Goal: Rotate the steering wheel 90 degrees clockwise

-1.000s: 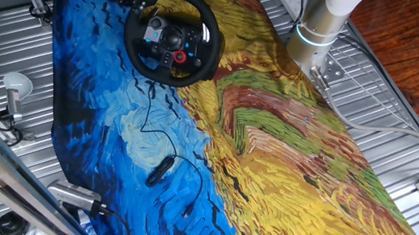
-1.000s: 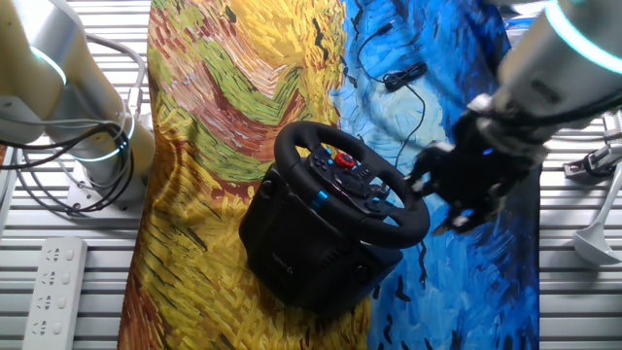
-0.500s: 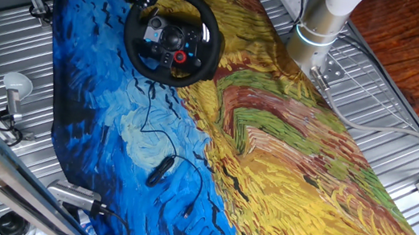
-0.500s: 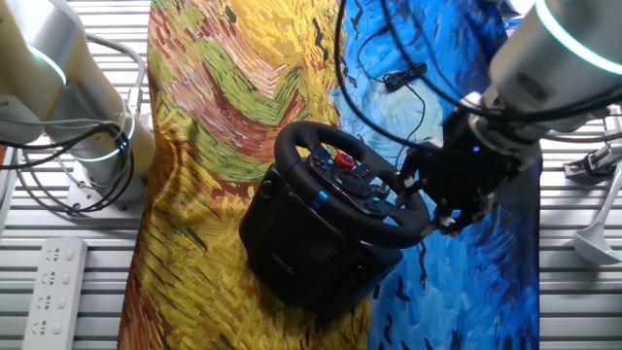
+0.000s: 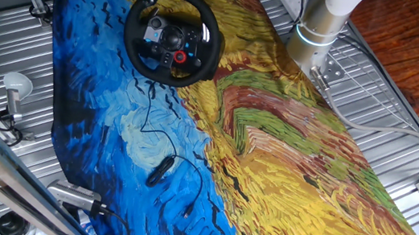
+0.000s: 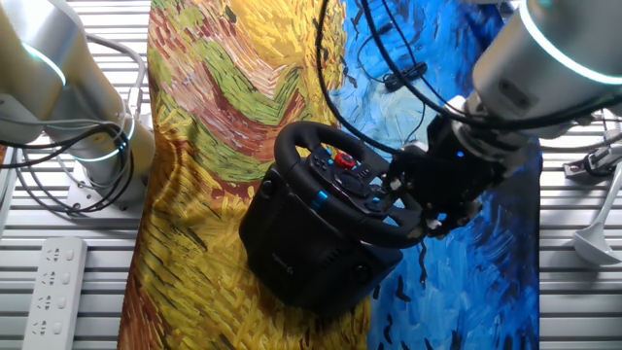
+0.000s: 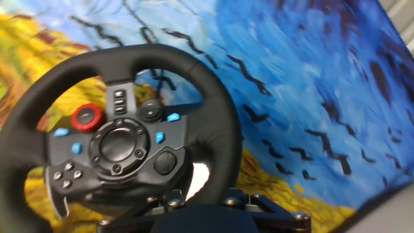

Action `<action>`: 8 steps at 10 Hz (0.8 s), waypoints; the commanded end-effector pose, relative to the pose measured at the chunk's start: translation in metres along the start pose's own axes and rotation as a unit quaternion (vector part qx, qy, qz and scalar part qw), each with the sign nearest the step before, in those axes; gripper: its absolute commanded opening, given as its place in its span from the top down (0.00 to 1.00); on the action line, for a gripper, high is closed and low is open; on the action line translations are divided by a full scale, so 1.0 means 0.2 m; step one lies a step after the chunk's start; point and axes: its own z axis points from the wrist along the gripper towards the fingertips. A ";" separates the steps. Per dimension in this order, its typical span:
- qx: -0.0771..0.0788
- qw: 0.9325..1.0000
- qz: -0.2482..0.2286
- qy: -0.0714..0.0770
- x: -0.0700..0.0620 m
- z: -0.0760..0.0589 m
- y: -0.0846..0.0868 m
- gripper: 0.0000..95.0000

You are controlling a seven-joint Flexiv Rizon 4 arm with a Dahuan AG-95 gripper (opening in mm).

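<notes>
The steering wheel [image 6: 342, 185] is met at its rim by the gripper [image 6: 413, 209] (finger state cannot be told), across the wheel from the red button [image 7: 87, 118].

The steering wheel [image 5: 173, 36] is sitting on a cloth [image 5: 270, 150] covering the bench [image 5: 404, 119]; the gripper [image 6: 413, 209] is hanging at its rim, a small corded device [image 5: 159, 171] lying well apart.

Robotics lab bench: ribbed grey metal tabletop [image 5: 404, 119] under a blue-and-yellow painted-pattern cloth [image 5: 284, 168], white robot arm base [image 5: 319, 26] bolted beside that cloth, white power strip [image 6: 53, 282] and loose cables nearby.
</notes>
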 end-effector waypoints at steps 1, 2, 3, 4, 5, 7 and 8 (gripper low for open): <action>-0.014 0.996 -0.089 -0.012 0.01 -0.02 0.02 0.60; -0.013 0.992 -0.124 -0.012 0.01 -0.04 0.03 0.60; -0.013 0.990 -0.139 -0.013 0.01 -0.05 0.04 0.60; -0.012 0.986 -0.163 -0.014 0.01 -0.07 0.06 0.60; -0.013 0.981 -0.192 -0.016 0.01 -0.07 0.06 0.60; -0.029 0.960 -0.275 -0.040 0.01 -0.08 0.07 0.60; -0.033 0.950 -0.305 -0.049 0.01 -0.10 0.08 0.60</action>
